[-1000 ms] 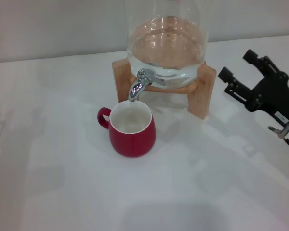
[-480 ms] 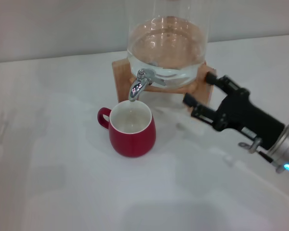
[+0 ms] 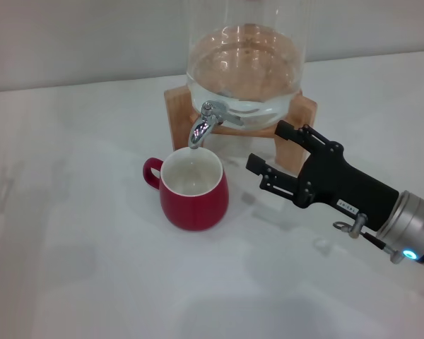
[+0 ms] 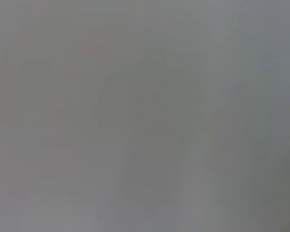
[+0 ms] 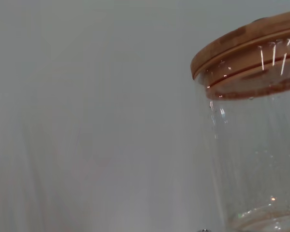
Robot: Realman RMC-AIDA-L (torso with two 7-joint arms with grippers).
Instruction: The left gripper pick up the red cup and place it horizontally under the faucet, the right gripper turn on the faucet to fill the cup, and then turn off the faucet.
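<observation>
Right tool (image 3: pixel 268 150) hangs with fingers spread, just right of the faucet (image 3: pixel 203 126) and the red cup (image 3: pixel 193 188). I see the cup upright on the tabletop (image 3: pixel 92 247) under the spout.

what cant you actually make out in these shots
- Left gripper: not in the head view; the left wrist view shows only featureless grey.
- Clear glass dispenser: top cut off by the head view's edge.
- Squat dark-red ceramic cup: water level unclear.
- Black two-fingered right gripper: own fingers absent from its wrist view.

right gripper (image 3: pixel 268 150) reaches in from the right, well above the surface, fingers spread apart, blue light on forearm; left arm out of sight
</observation>
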